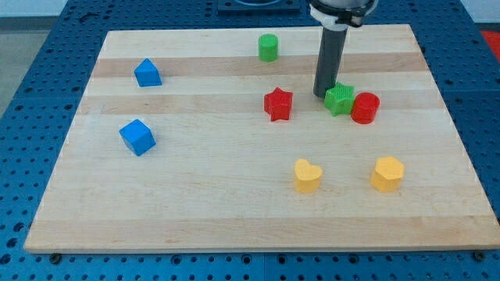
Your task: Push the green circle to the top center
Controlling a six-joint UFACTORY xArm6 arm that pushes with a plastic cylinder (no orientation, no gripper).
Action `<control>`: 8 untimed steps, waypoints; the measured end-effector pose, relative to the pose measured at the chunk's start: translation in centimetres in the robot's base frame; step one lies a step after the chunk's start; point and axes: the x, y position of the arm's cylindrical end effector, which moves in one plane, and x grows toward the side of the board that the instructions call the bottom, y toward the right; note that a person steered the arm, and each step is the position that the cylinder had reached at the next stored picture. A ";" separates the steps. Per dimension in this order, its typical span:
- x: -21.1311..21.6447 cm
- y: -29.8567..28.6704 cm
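My tip has no fingers to open or close and sits touching the green star, well right and below the green circle near the tabletop top center, so risk: shoving the star or red cylinder instead.
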 end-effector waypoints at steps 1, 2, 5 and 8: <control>0.0 -0.9; -3.0 -2.8; -4.4 -2.9; -14.1 -9.0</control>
